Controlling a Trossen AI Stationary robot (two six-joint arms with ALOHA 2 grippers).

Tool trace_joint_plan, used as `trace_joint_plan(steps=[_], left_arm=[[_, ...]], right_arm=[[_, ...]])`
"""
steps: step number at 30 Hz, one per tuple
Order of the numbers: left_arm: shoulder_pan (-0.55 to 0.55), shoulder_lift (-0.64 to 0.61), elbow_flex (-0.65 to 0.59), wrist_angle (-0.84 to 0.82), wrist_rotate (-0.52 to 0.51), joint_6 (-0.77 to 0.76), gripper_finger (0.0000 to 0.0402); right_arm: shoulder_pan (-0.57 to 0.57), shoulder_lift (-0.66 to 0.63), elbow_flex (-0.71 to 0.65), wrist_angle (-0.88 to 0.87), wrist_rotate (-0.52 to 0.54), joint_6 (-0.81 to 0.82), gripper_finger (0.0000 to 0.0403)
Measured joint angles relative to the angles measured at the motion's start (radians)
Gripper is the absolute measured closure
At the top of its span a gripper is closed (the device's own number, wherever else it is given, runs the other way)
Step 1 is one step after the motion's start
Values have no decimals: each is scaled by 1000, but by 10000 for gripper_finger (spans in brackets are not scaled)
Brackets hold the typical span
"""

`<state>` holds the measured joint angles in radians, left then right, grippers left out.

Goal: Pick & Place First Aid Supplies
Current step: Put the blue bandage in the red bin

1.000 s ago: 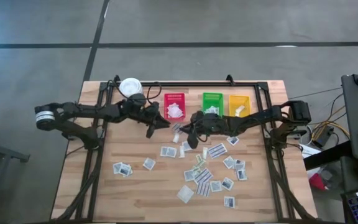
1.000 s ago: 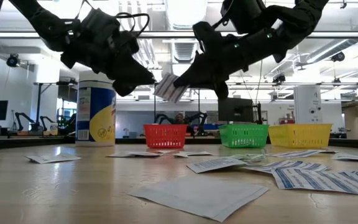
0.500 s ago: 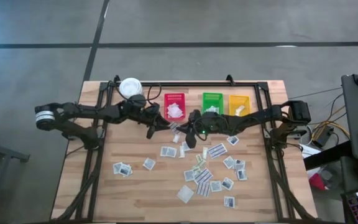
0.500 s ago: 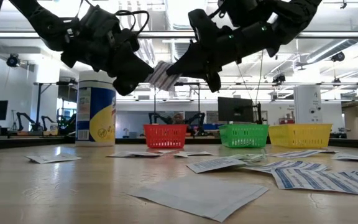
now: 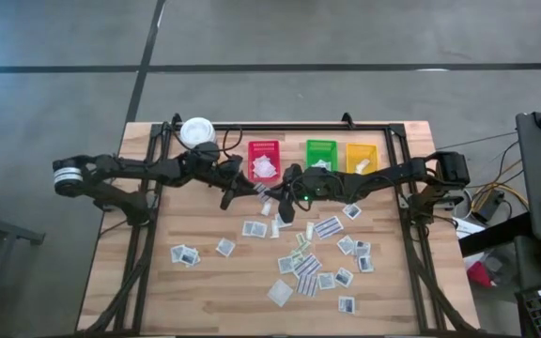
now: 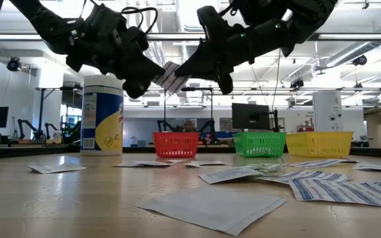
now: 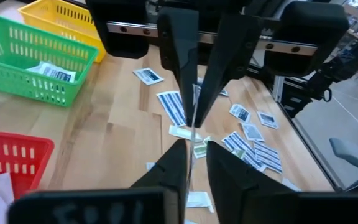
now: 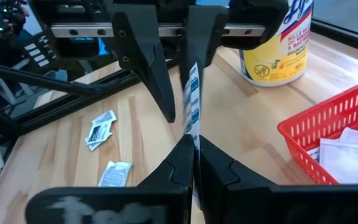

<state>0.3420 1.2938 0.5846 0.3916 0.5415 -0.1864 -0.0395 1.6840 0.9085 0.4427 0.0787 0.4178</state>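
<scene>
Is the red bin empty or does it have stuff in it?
Not empty. The red bin holds white packets, seen from above and in the right wrist view.

Both arms reach inward above the table, the left gripper and right gripper tip to tip, right fingers pressed together, left fingers slightly parted

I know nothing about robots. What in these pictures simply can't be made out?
- Print on the striped packet between the right gripper and the left gripper: seen edge-on in both wrist views, and too small in the high view.
- Contents of the red bin: hidden by its own wall in the low view.
- Text on the loose packets: too small in the high view.
</scene>
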Motion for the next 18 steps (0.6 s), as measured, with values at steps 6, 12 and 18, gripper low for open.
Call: trace_joint_plan(steps=[6,12,18], left_arm=[[0,0,0,0,18,0,397],[0,0,0,0,20,-1,401],[0,0,0,0,18,-4,401]], right_arm=[[0,0,0,2,3,5,394],[0,0,-1,2,3,39,386],[-4,-2,-1,-4,4,37,342]])
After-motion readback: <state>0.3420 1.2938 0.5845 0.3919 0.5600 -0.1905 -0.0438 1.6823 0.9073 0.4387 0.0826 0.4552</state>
